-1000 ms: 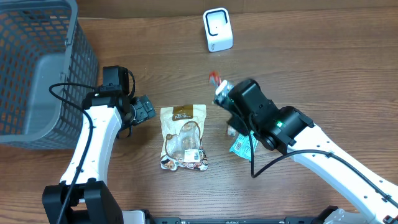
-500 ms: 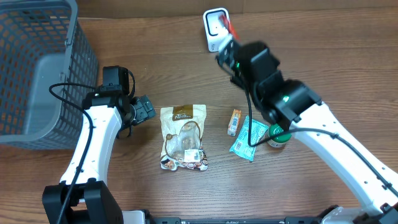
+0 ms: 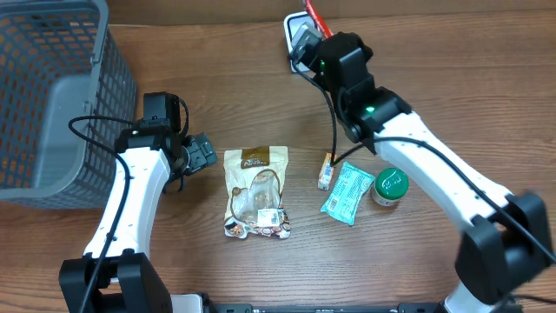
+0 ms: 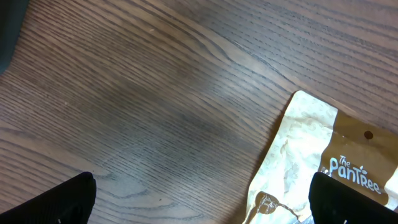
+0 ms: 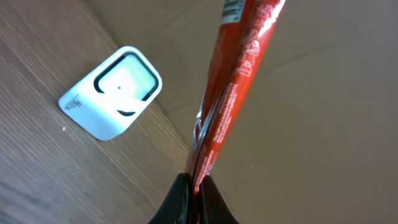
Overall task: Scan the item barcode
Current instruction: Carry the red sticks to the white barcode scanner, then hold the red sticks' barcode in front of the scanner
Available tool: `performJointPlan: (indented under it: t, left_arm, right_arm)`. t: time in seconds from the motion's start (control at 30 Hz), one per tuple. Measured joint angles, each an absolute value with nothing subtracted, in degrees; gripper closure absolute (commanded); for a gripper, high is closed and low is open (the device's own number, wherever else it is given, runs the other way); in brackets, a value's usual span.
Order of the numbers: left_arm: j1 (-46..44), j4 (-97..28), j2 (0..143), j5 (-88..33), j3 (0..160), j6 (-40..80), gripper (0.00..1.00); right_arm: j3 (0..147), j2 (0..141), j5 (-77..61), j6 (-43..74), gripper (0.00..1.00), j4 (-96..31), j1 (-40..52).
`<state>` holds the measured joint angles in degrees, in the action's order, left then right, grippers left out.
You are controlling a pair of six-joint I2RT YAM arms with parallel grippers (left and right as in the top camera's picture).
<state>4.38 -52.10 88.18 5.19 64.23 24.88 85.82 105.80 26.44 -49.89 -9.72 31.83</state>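
Now, red packet pinched between right fingers, near scanner

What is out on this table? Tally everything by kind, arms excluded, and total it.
basket: 1
scanner: 1
packets: 3 (cream pouch, teal packet, red packet)
orange box: 1
green-lidded jar: 1
total: 7
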Motion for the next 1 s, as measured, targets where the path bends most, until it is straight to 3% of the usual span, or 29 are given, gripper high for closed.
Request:
performJointPlan:
  t: [0.2, 0.47, 1.0]
  left_arm:
    - [4.4, -52.1, 88.2, 5.2, 64.2, 24.9, 0.0]
    - [4.4, -52.1, 88.2, 5.2, 64.2, 24.9, 0.0]
    - [4.4, -52.1, 88.2, 5.2, 64.2, 24.9, 0.0]
  right_arm:
    - [85.8, 114.1, 27.7, -58.5, 0.97, 0.1, 31.3]
    - [85.8, 123.2, 31.6, -61.6, 0.97, 12.3, 30.6]
    - [85.8, 127.2, 31.7, -66.8, 0.97, 18.4, 26.3]
